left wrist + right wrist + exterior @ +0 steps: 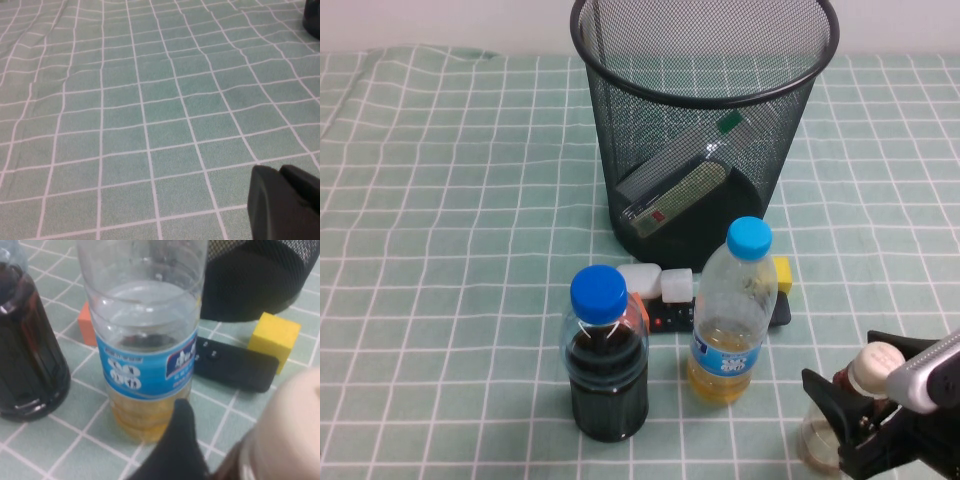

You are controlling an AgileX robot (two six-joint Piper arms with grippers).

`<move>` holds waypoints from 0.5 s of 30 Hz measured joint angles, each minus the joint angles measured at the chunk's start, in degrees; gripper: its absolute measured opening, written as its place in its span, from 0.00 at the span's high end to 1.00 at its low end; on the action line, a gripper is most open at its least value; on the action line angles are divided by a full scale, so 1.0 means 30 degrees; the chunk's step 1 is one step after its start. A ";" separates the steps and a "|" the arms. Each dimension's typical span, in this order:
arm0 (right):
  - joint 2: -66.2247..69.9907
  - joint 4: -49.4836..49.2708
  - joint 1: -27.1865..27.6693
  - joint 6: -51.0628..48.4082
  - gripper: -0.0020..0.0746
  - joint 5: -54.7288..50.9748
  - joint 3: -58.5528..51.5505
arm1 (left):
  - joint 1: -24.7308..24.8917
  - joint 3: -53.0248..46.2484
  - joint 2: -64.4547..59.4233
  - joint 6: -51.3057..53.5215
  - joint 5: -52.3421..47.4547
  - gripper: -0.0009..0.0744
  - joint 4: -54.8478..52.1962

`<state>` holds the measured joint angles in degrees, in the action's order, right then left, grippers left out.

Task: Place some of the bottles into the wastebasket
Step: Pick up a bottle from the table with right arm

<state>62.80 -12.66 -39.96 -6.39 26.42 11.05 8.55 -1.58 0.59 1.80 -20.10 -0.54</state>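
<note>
Your left tool [282, 205] hangs closed over bare green checked cloth on the surface [440, 200], well apart from the work and out of the high view.

Left of centre stands the dark bottle [606, 355] with its blue cap, and just beside it the yellow bottle [730, 315]; neither is yours to bin. The yellow one wears a blue label with white characters and a small red-and-white mark, too blurred to read.

Behind them the wastebasket [705, 95] stands upright, and the tall bottle [672, 190] already lies slanted inside it, its green neck band against the mesh. A printed label shows through the wire, but you cannot read it.

At the near right, the small bottle [840, 410] stands upright with your right tool [855, 415] around it, jaws spread wide on either side of the red-brown neck wrap and not yet closed.

Expect it to be light and apparently empty, with thin clear walls that would dent under a hard squeeze and a smooth, slippery skin. You would likely do best closing gently just below the cream cap, where the neck is stiffest and the shoulder stops a slide.
</note>
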 joint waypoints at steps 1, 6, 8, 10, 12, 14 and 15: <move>0.0000 0.0004 -0.0031 0.0000 0.25 0.0000 0.0040 | 0.0000 0.0000 0.0000 0.0000 0.0000 0.99 0.0000; -0.0078 -0.0676 -0.0077 0.0000 0.48 -0.0275 0.1007 | 0.0000 0.0000 0.0000 0.0000 0.0000 0.99 0.0000; -0.0078 -0.1047 -0.0077 0.0000 0.61 -0.1151 0.1638 | 0.0000 0.0000 0.0000 0.0000 0.0000 0.99 0.0000; -0.0078 -0.1211 -0.0077 -0.0484 0.61 -0.2803 0.2392 | 0.0000 0.0000 0.0000 0.0000 0.0000 0.99 0.0000; -0.0078 -0.1188 0.0072 -0.1078 0.61 -0.5115 0.3300 | 0.0000 0.0000 0.0000 0.0000 0.0000 0.99 0.0000; -0.0150 -0.0806 0.0521 -0.1245 0.61 -0.7897 0.4393 | 0.0000 0.0000 0.0000 0.0000 0.0000 0.99 0.0000; -0.0226 -0.0428 0.0899 -0.1156 0.61 -0.9651 0.5063 | 0.0000 0.0000 0.0000 0.0000 0.0000 0.99 0.0000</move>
<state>62.12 -13.94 -37.26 -9.86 -2.53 26.24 8.55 -1.58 0.59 1.80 -20.10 -0.54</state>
